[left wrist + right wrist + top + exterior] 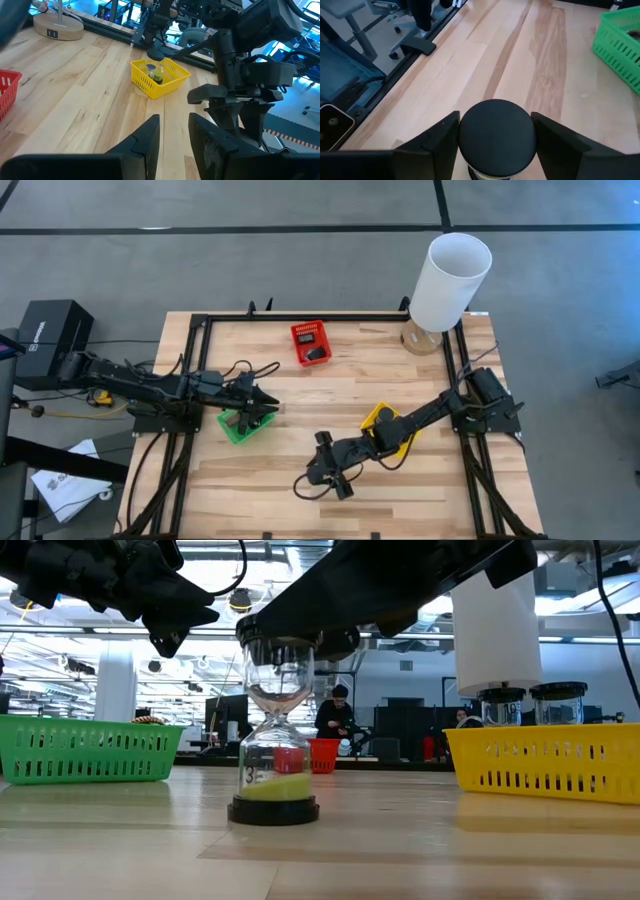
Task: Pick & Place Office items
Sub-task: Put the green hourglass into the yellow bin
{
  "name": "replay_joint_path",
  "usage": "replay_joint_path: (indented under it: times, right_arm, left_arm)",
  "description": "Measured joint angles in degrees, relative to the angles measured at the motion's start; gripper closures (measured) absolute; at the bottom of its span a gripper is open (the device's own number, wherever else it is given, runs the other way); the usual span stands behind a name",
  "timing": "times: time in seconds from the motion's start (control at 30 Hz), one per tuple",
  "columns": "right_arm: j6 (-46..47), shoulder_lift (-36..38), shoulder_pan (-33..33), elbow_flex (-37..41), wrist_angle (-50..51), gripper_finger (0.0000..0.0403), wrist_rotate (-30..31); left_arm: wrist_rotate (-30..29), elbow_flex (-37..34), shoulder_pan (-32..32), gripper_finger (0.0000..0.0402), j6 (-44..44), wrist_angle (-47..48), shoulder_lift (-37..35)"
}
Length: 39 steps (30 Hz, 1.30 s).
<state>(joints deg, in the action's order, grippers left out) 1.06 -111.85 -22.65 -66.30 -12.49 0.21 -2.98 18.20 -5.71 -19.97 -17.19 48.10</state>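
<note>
On the desk [420, 840], near centre: hourglass timer [274, 740], upright, black cap between the right gripper [497, 140] jaws, which touch its sides. Left gripper [262, 402], jaws narrowly apart, over green basket [240, 430]; yellow basket [545, 760] right.

Two dark, near-black arms, built of slim jointed segments with blocky housings at the joints. Black cables looped loosely along both, curling free near the left tool [262, 402] and trailing below the right tool [330, 465]. Flat, angular matte-black fingers [150, 137] on the left tool, wedge-shaped and tapering; broad, slab-like black fingers [432, 137] on the right tool. Boxy black bases bolted at the table [330, 380] edges, with black strut frames running down each side.
</note>
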Motion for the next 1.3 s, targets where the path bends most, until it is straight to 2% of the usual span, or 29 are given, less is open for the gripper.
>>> replay_joint_path:
  times: [0.13,0.37,0.53,0.63,0.83,1.13,1.3]
  right_arm:
    - [0.06,0.0,0.46,0.0,-0.11,0.0198,-0.13]
    - [2.43,0.0,1.48,0.0,-1.5,0.0177,0.09]
    - [2.53,0.0,1.99,0.0,-1.44,0.0199,1.29]
    - [3.81,0.0,1.99,0.0,-1.46,0.0199,1.33]
    - [7.06,0.0,1.99,0.0,-1.44,0.0179,1.33]
    - [10.01,0.02,2.16,0.0,-1.41,0.0199,1.36]
    - [9.08,1.47,2.16,-0.43,-1.16,0.0179,1.77]
  left_arm:
    - [0.0,0.0,0.0,0.0302,0.0,0.0,0.0]
    - [0.0,0.0,0.0,0.0302,-0.01,-0.02,0.0]
    - [0.0,0.0,0.0,0.0302,0.0,-0.02,-0.02]
    - [0.0,0.0,0.0,0.0302,-0.02,-0.02,0.0]
    - [0.0,0.0,0.02,0.0302,-0.02,-0.02,0.0]
    - [0.0,0.0,0.02,0.0302,0.0,-0.02,0.0]
    - [0.0,0.0,0.01,0.0302,0.0,-0.02,-0.02]
